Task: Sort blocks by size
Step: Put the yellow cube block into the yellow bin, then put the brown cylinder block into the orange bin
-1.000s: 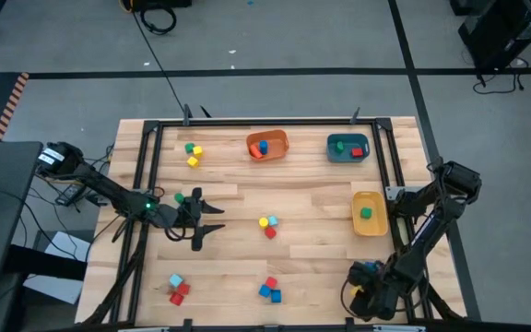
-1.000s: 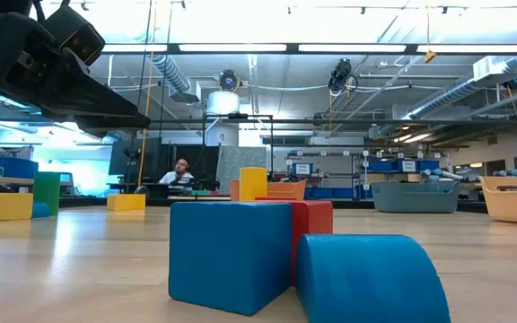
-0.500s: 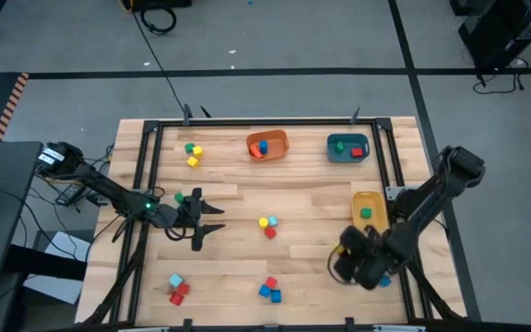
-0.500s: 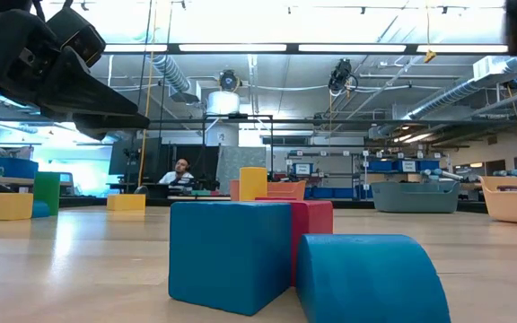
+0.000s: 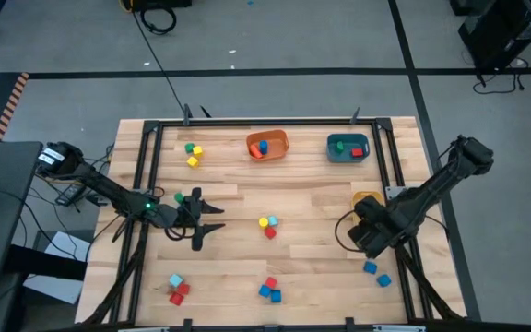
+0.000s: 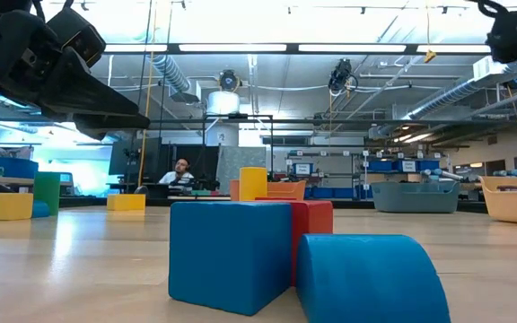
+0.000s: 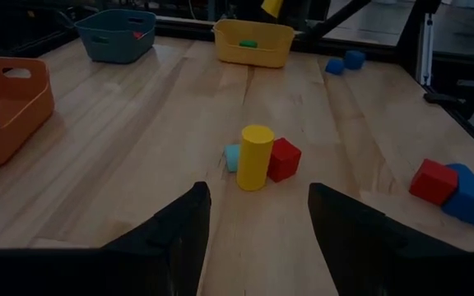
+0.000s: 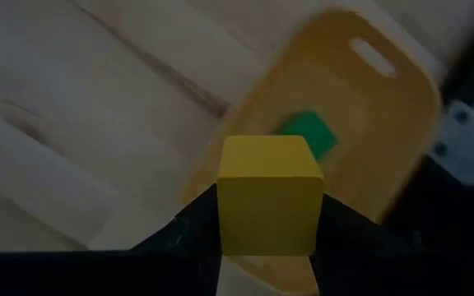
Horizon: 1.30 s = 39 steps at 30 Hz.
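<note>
High view, left to right: the left end effector (image 5: 212,221) hovers low over the desk (image 5: 312,267) at its left-middle, fingers spread wide with nothing between them. Behind it lie 3 blocks, one green (image 5: 189,147) and 2 yellow (image 5: 193,161), and a small green block (image 5: 180,197) sits just beside the arm. Near the front-left corner a light-blue block (image 5: 175,280) touches 2 red ones (image 5: 179,293). At the middle a yellow cylinder (image 7: 255,156) stands upright, touching a red block (image 7: 283,159) and a light-blue block (image 7: 232,157). Front of centre sit a red block (image 5: 271,283) and 2 blue blocks (image 5: 269,294). At the back, an orange bin (image 5: 267,145) holds blue and red pieces; a teal bin (image 5: 348,148) holds green and red ones. The right end effector (image 8: 268,247) is raised over the yellow bin (image 8: 385,90), its fingers clamped on a yellow cube (image 8: 268,193); a green block (image 8: 305,131) lies in that bin. 2 blue blocks (image 5: 376,273) rest near the front-right edge.
</note>
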### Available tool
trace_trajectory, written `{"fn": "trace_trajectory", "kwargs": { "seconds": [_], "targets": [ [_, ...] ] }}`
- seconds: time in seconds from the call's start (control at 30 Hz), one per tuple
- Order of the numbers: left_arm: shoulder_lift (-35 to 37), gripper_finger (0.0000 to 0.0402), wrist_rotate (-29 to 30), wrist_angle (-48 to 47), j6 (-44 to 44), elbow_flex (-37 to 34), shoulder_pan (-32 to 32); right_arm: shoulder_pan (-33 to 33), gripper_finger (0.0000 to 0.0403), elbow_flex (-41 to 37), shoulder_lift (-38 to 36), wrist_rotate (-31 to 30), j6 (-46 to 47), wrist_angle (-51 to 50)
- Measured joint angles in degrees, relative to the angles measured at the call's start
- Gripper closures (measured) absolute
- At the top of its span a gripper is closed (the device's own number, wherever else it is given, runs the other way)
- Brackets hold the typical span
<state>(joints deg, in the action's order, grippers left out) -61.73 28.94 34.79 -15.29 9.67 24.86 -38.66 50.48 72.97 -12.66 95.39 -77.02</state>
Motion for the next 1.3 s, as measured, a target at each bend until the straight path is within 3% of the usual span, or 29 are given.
{"fn": "trace_trajectory", "kwargs": {
  "seconds": [0.27, 0.5, 0.9, 1.13, 1.3],
  "targets": [
    [0.0, 0.0188, 1.0, 0.1, 0.0, 0.0, 0.0, 0.9, 0.0242, -4.1, 0.0, 6.7, 0.5, 4.7],
    [0.0, 0.0188, 1.0, 0.3, 0.0, 0.0, 0.0, 0.9, 0.0239, -10.1, 0.0, 7.3, 2.3, 7.1],
    [0.0, 0.0188, 1.1, 0.1, 0.0, 0.0, 0.0, 0.9, 0.0223, -9.6, 0.0, 5.7, 0.9, 6.4],
    [0.0, 0.0188, 1.2, 0.1, 1.6, 0.0, 0.0, 0.8, 0.0225, -8.6, -0.2, 2.8, 3.2, 2.2],
    [0.0, 0.0188, 1.6, 0.1, 1.7, 0.0, 0.0, -0.3, 0.0243, -2.9, -0.5, -7.9, 9.4, -3.7]
  ]
}}
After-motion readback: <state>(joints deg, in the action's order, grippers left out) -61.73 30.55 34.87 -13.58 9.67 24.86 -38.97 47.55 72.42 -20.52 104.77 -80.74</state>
